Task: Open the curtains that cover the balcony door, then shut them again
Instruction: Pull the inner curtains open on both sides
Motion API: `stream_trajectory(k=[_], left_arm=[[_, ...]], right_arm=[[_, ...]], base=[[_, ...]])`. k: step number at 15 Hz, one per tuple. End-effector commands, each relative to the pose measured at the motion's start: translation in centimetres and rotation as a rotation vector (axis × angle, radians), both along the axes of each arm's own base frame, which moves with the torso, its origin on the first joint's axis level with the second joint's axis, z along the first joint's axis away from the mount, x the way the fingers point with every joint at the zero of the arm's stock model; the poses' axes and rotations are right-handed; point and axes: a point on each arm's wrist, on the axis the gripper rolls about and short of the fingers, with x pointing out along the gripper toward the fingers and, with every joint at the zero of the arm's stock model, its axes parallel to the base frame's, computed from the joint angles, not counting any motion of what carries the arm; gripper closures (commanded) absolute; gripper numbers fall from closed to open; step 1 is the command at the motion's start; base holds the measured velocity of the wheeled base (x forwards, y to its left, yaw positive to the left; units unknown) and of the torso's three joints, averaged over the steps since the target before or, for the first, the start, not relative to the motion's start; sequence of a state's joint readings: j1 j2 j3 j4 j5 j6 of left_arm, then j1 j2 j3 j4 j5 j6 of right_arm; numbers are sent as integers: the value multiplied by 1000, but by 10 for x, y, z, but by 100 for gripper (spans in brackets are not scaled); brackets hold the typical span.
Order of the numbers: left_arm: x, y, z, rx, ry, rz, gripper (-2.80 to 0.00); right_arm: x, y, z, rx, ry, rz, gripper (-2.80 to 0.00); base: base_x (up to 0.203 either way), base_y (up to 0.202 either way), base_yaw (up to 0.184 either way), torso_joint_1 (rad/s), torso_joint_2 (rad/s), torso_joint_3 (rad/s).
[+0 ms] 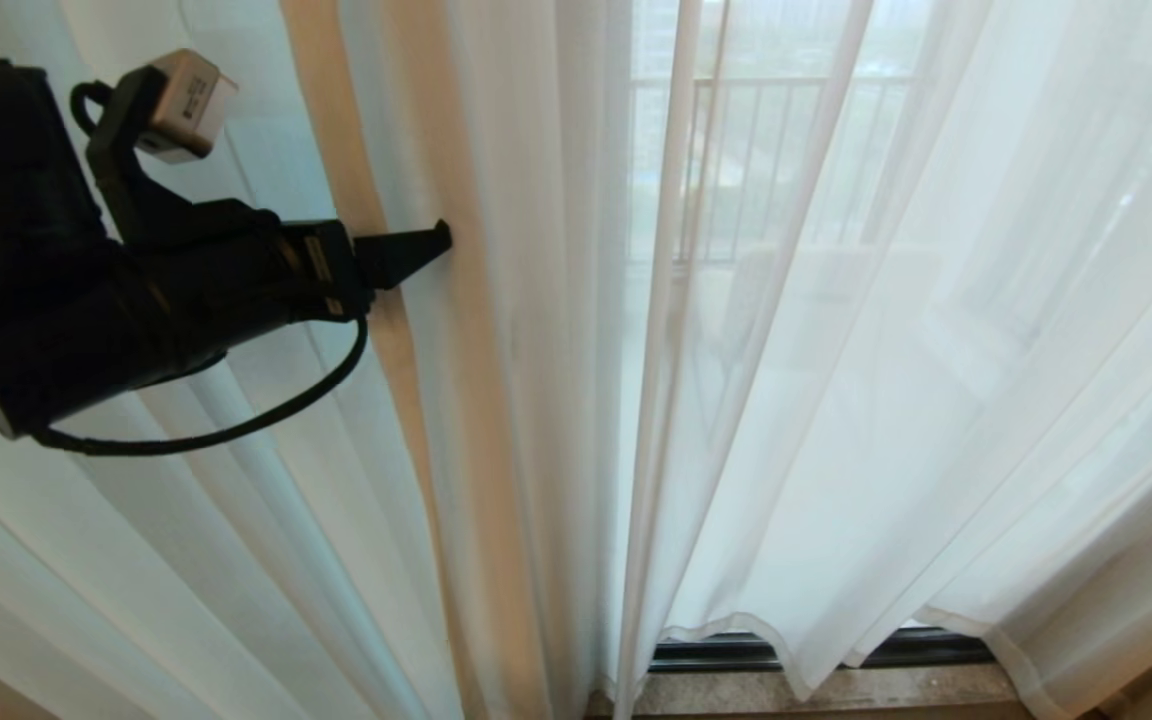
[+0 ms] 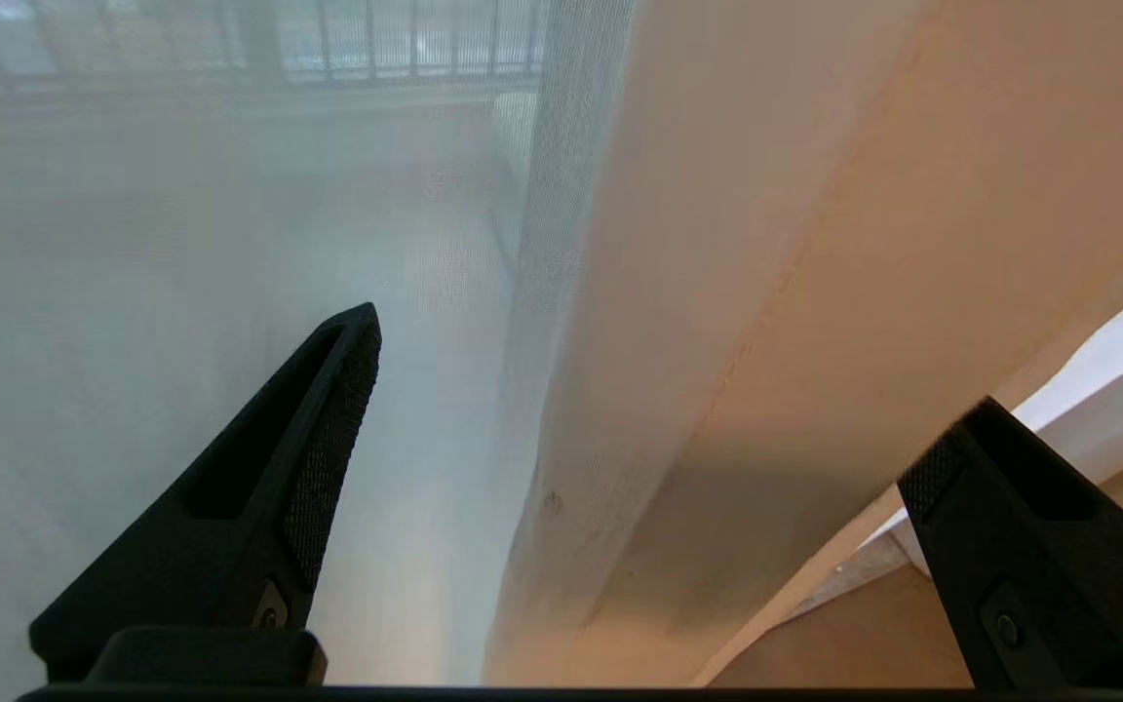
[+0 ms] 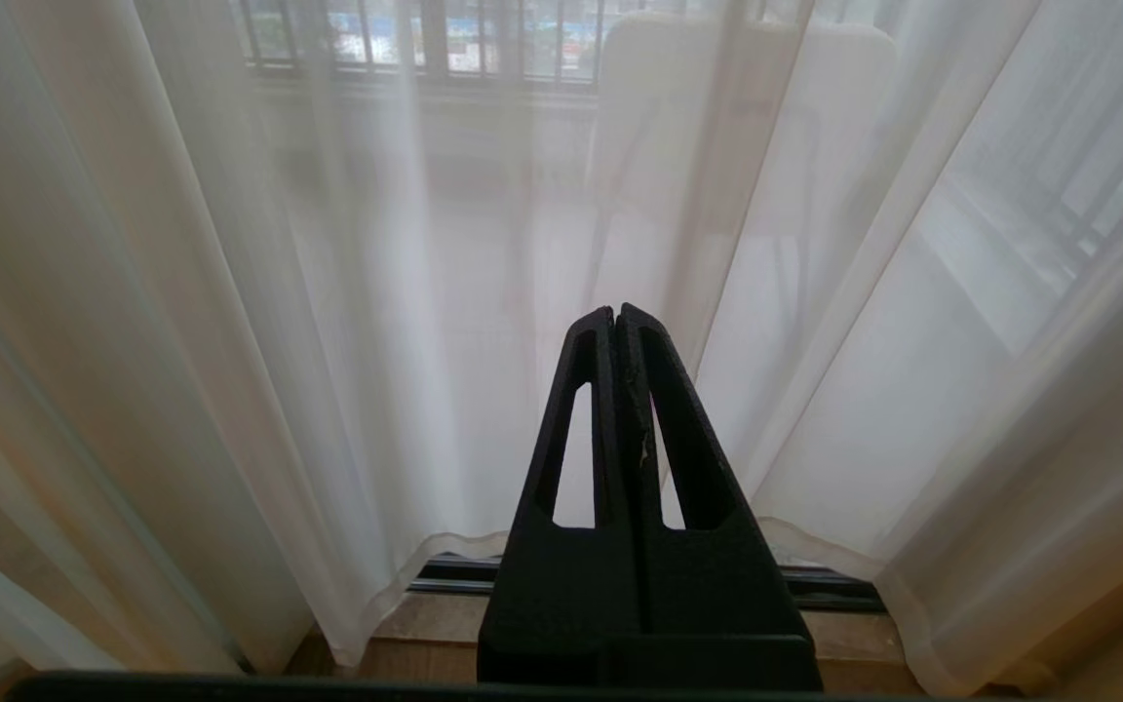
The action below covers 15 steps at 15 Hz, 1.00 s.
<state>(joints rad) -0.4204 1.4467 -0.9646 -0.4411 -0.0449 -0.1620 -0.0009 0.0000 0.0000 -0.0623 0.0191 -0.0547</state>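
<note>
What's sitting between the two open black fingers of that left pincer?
A fold of the sheer white curtains, tinted tan, between the left pincer's spread fingers; seen in the left wrist view.

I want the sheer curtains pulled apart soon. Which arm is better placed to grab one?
Left. Its end effector is open, already at a fold of the curtains. The right end effector is shut and hangs short of the fabric.

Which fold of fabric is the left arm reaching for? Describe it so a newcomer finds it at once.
Start at the sheer white curtains spanning the view. Left of their central gap hangs one tan fold, where the left gripper sits, jaws wide. Unlike its see-through neighbours, it is opaque and warm-coloured.
</note>
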Motion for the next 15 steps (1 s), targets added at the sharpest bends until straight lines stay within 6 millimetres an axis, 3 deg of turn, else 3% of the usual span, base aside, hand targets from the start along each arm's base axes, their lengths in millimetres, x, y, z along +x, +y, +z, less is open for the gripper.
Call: stream_trajectory(k=[1,15], left_arm=[[8,-3,-5,0,20,8,-280],[29,-15,0,2,4,3,-280]], right_arm=[[0,0,0,-1,1,0,0],[0,0,0,-1,1,1,0]], base=[[0,0,0,0,0,0],[0,0,0,0,0,0]])
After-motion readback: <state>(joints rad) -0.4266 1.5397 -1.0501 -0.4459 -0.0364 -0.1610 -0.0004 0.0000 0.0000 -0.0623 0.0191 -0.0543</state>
